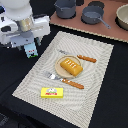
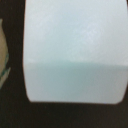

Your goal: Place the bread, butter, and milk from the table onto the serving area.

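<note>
The milk [image 1: 31, 50], a white and light-blue carton, stands upright directly under my gripper [image 1: 30, 46] over the black table [image 1: 15, 65], just off the left edge of the serving area [image 1: 95, 95] in the exterior view. The gripper's fingers straddle the carton's top and are open around it. In the wrist view the carton's pale top [image 2: 75, 50] fills the picture and one finger shows at the left edge. The bread [image 1: 71, 66] lies on the round plate [image 1: 60, 62]. The butter [image 1: 52, 92] lies flat on the mat near its front edge.
An orange-handled fork lies on the mat beside the plate, and an orange-handled knife [image 1: 86, 58] lies behind it. A pinkish-brown board [image 1: 107, 27] with grey pots [image 1: 93, 15] stands at the back.
</note>
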{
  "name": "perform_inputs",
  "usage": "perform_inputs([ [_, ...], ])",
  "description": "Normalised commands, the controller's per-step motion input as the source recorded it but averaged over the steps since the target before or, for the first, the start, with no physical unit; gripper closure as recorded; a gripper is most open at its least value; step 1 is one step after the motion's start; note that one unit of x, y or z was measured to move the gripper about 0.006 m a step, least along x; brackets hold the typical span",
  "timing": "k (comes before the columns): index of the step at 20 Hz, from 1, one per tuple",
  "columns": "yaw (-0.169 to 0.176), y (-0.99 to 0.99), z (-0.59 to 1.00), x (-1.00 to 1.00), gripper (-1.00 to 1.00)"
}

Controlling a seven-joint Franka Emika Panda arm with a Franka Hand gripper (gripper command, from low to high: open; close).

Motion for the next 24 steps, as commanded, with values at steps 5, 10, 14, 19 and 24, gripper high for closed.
perform_inputs([
  [5, -0.036, 0.23, -0.19, -0.13, 1.0],
  [10, 0.0, 0.27, -0.03, -0.14, 1.0],
  [14, 0.0, 0.57, 0.91, 0.54, 1.0],
  [19, 0.0, 0.57, 1.0, 0.86, 1.0],
  [24, 0.0, 0.4, 0.81, 0.81, 1.0],
])
